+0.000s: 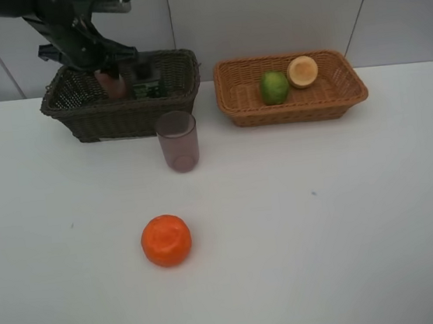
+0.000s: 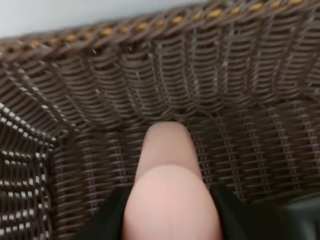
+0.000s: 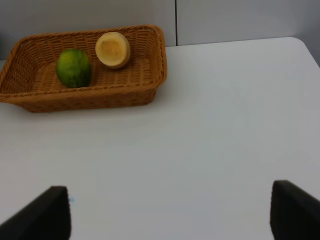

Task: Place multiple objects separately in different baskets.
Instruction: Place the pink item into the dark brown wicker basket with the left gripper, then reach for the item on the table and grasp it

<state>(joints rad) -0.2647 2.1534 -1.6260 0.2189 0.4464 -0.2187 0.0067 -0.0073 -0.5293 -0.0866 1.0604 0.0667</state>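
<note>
My left gripper (image 1: 112, 74) is shut on the pink bottle (image 1: 112, 86) and holds it down inside the dark brown basket (image 1: 118, 120). In the left wrist view the pink bottle (image 2: 170, 185) sits between my dark fingers (image 2: 107, 220), close to the basket's woven wall (image 2: 225, 75). A dark flat bottle (image 1: 145, 82) stands in the same basket beside it. The green lime (image 1: 274, 86) and the pale yellow fruit (image 1: 302, 72) lie in the tan basket (image 1: 297, 110). The pinkish cup (image 1: 177, 141) and the orange fruit (image 1: 166, 240) stand on the table. My right gripper (image 3: 170, 215) is open and empty over the table.
The right wrist view shows the tan basket (image 3: 100, 97) with the lime (image 3: 74, 67) and the fruit (image 3: 113, 49), and white table (image 3: 225, 125) between it and my fingers. The cup stands just in front of the dark basket's right end.
</note>
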